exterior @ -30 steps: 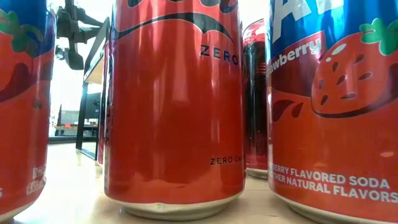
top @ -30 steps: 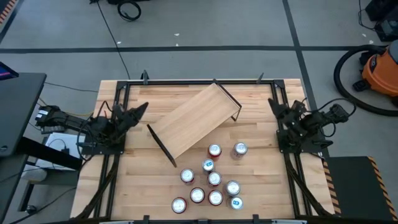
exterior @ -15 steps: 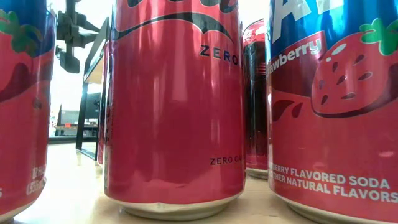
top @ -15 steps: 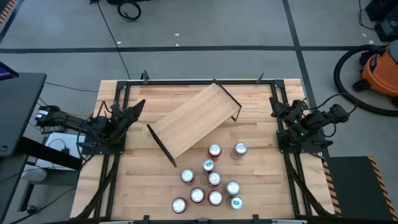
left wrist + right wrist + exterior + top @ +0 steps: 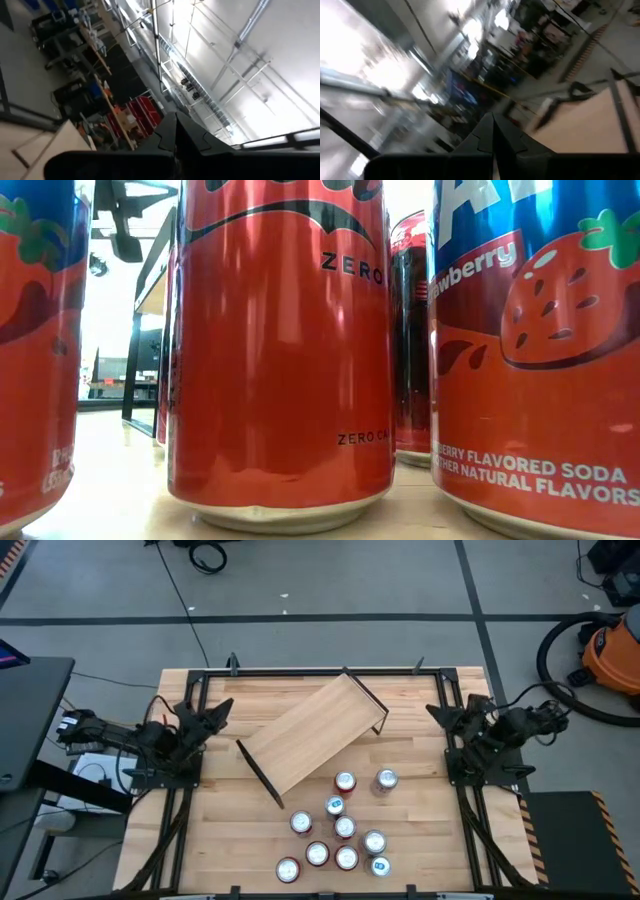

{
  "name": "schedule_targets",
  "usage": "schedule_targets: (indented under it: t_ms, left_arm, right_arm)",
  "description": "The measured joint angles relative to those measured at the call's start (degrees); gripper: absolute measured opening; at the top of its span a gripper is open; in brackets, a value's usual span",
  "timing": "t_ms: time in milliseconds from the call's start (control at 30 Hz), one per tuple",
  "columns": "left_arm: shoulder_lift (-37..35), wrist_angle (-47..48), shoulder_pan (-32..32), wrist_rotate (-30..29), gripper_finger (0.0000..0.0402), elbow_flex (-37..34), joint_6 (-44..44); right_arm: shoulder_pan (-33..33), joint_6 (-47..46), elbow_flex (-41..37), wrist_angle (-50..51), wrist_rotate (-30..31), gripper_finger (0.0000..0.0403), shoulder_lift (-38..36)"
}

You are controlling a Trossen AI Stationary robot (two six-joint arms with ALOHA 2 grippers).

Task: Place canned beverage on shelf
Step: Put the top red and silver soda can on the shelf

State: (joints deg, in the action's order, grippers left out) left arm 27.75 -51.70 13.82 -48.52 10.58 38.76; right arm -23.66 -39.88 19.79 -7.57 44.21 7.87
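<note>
The shelf [image 5: 312,732], a light-wood board on black wire legs, stands slantwise on the middle of the table. Several cans [image 5: 340,830] stand upright in a cluster on the tabletop near the front edge. In the low view they fill the picture: a red can [image 5: 285,340] and a strawberry can [image 5: 540,350]. My left gripper [image 5: 224,707] is shut and empty at the table's left edge, raised and pointing toward the shelf. My right gripper [image 5: 433,712] is shut and empty at the right edge. The wrist views show the shut fingers [image 5: 175,127] [image 5: 492,125] tipped up toward the room.
Black frame rails [image 5: 300,671] run along the table's far edge and down both sides past the arm bases. An orange vacuum [image 5: 610,650] stands on the floor at the far right. Bare tabletop [image 5: 220,840] lies left of the cans.
Both grippers have risen and tipped their fingers upward, the right one more than the left. Both have stayed shut. The shelf and the cans have not moved.
</note>
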Motion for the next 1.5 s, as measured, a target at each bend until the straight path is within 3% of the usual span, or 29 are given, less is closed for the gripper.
schedule_targets:
  t_ms: [167, 333, 633, 933, 1167, 1500]
  left_arm:
    - [0.0, 2.24, 0.0, -0.88, 0.0029, 2.98, -6.52]
    - [0.0, 3.55, 0.0, -3.16, 0.0074, 3.42, -7.36]
    - [0.0, 4.11, 0.0, -2.95, 0.014, 3.44, -7.36]
    - [-0.02, 5.01, 0.18, -2.31, 0.0178, 3.58, -7.08]
    - [0.15, 22.92, 0.11, 2.89, 0.0194, 14.04, -9.27]
    - [5.1, 54.06, 0.26, 7.81, 0.0194, 36.51, -14.39]
  right_arm:
    - [0.02, 0.19, 12.11, 21.33, -2.73, 0.0012, 10.33]
    - [0.02, 5.06, 18.77, 27.74, -8.92, 0.0035, 22.04]
    - [2.12, 9.2, 30.27, 40.48, -25.54, 0.0181, 41.97]
    - [4.06, 12.01, 37.8, 49.96, -31.75, 0.0298, 54.36]
    - [4.28, 9.83, 39.33, 50.48, -32.32, 0.0338, 57.68]
    - [5.34, 8.6, 39.97, 51.58, -32.27, 0.0342, 59.03]
